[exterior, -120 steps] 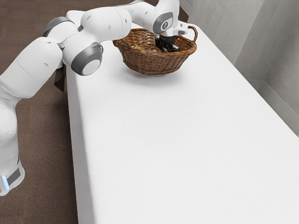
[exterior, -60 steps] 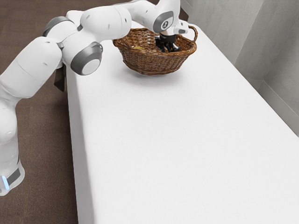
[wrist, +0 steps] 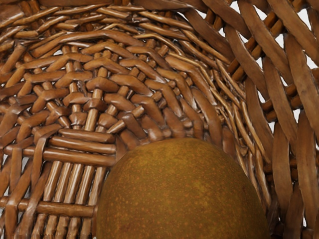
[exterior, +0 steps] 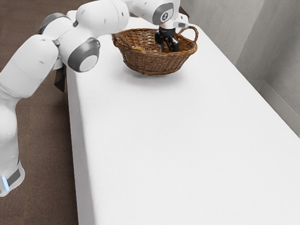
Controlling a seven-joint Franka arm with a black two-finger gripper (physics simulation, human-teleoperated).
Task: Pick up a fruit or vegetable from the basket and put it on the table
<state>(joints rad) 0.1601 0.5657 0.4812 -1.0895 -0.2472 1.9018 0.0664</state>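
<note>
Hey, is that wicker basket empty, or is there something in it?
Not empty: inside the basket, something yellowish lies toward the exterior view's left, and the wrist view shows a speckled brownish fruit.

This is an indoor room, but I can't tell whether it is a home, an office or a lab. Beyond the gripper [exterior: 168, 48], on the side away from the arm's [exterior: 30, 68] base, a grey wall [exterior: 281, 51] turns a corner above a paler baseboard [exterior: 282, 107]. Back from the gripper, on the base side, runs a brown floor [exterior: 44, 136] with faint seams. Beneath the gripper stretches a long white table [exterior: 178, 150]. The wicker basket [exterior: 152, 63] around it would suit a home (a kitchen, perhaps), while the robot arm leans toward a lab.
</note>
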